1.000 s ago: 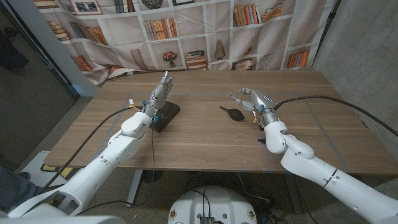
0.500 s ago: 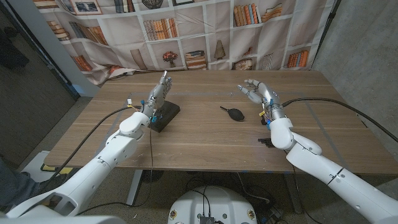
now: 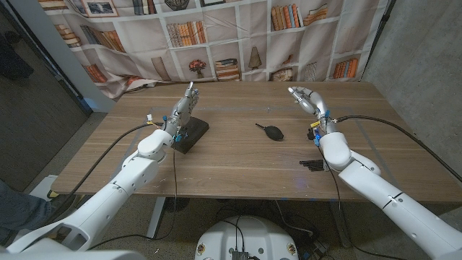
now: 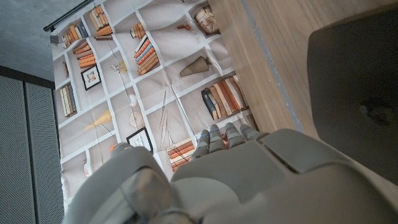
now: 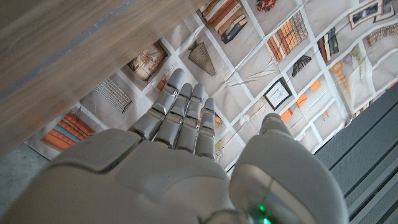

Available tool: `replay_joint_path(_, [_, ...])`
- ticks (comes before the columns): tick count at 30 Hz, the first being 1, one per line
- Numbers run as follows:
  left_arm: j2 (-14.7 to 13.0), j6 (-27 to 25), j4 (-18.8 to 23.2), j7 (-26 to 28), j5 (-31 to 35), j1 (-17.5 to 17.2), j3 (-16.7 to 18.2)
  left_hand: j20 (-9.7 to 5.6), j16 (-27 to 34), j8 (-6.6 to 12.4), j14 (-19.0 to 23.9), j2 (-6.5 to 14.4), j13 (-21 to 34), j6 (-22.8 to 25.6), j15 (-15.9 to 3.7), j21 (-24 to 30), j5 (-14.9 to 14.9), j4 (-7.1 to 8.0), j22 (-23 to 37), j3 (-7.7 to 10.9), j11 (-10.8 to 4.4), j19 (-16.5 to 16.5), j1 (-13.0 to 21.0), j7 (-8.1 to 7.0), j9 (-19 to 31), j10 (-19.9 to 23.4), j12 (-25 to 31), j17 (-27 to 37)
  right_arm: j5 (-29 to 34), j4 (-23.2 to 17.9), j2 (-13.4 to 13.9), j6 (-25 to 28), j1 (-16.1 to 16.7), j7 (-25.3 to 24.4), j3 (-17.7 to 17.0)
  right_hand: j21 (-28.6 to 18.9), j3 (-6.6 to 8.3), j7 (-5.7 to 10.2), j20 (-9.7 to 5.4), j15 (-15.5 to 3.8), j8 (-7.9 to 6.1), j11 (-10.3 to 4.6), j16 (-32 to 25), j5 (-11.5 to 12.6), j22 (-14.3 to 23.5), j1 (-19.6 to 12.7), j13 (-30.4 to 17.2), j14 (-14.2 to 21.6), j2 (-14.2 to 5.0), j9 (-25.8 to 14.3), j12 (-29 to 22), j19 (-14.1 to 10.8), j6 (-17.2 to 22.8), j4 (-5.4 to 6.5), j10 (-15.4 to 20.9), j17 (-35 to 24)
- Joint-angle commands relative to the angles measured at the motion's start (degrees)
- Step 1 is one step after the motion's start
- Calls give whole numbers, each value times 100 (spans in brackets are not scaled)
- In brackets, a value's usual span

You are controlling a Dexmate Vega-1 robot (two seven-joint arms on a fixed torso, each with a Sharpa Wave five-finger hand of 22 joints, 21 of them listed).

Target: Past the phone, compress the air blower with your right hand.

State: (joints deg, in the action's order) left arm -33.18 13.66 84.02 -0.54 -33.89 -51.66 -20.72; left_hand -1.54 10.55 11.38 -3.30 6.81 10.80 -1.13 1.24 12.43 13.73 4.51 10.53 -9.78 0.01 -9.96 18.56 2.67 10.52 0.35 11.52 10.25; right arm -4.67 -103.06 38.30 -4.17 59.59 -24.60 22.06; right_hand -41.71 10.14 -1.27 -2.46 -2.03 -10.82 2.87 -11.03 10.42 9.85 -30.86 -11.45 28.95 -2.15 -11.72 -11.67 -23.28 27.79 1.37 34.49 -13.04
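The black air blower [image 3: 272, 131] lies on the wooden table [image 3: 238, 162] near its middle, nozzle pointing left. A dark phone [image 3: 193, 134] [image 4: 354, 81] lies to its left. My right hand [image 3: 307, 101] [image 5: 180, 155] hovers to the right of the blower and a little farther back, apart from it, fingers partly curled and holding nothing. My left hand [image 3: 184, 108] [image 4: 261, 180] stands over the phone's far end with straight fingers, gripping nothing.
A small black object [image 3: 312, 165] lies on the table beside my right forearm. A bookshelf-print curtain [image 3: 216, 43] hangs behind the table's far edge. Cables run along both arms.
My right hand has drawn away from the blower, moving right and toward the table's far side. The blower, the phone and my left hand have stayed put.
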Motion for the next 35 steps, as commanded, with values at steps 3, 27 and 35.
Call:
replay_joint_path(3, [-53, 78, 94, 157, 110, -70, 36, -74, 14, -3, -39, -5, 8, -19, -5, -7, 1, 4, 19, -62, 12, 11, 33, 58, 31, -11, 7, 25, -1707, 975, -334, -1062, -137, 924, -433, 105, -28, -38, -398, 76, -4, 56, 3, -12, 17, 184, -8, -118, 7, -3, -11, 92, -49, 86, -79, 18])
replay_joint_path(27, [-35, 148, -34, 74, 85, 30, 50, -91, 10, -9, -58, -20, 8, -44, 2, -14, -3, 7, 16, -87, 34, 10, 48, 73, 30, -19, 8, 25, -2807, 1507, -443, -1089, -422, 1784, -402, 310, -218, -239, -313, 201, 6, 165, -8, -44, 16, 637, -4, -351, 69, 17, -7, 201, -213, 249, -289, 68])
replay_joint_path(35, [-38, 123, -43, 69, 93, 69, 47, -90, 13, -6, -57, -21, 8, -39, 2, -16, -3, 9, 16, -93, 39, 7, 52, 69, 30, -25, 7, 25, -2830, 1558, -448, -1075, -469, 1812, -368, 327, -227, -245, -311, 210, 0, 164, -19, -42, 16, 665, -2, -341, 66, 19, -15, 194, -216, 256, -289, 75])
